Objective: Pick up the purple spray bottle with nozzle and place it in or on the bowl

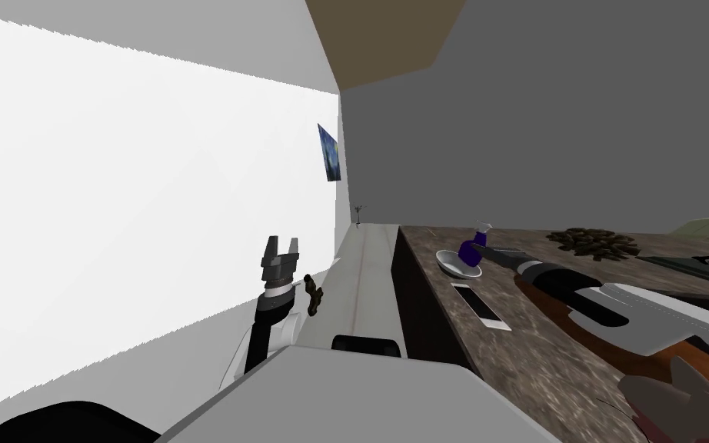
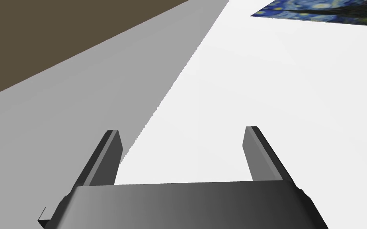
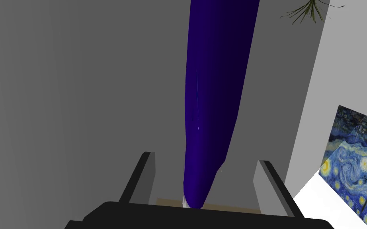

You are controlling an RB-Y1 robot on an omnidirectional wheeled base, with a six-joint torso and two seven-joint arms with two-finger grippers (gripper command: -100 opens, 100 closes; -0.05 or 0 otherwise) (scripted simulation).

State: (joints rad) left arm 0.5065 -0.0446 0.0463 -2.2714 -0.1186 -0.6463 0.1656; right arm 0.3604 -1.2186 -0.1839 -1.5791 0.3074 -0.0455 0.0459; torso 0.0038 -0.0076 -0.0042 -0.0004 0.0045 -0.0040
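Over the worktop [image 1: 499, 346], the right claw [image 3: 205, 157] stands spread, pinching nothing. The bowl [image 1: 453, 265] lies just ahead of it, with the purple spray bottle [image 1: 470, 250] on it. The bottle sits between the blades, its long axis pointing away from the claw. The left claw [image 2: 182, 129], also spread, is well apart.

Head camera rolled over counter [image 1: 530, 384], right wrist close on purple bottle [image 3: 214, 99], all share painting [image 1: 329, 152]
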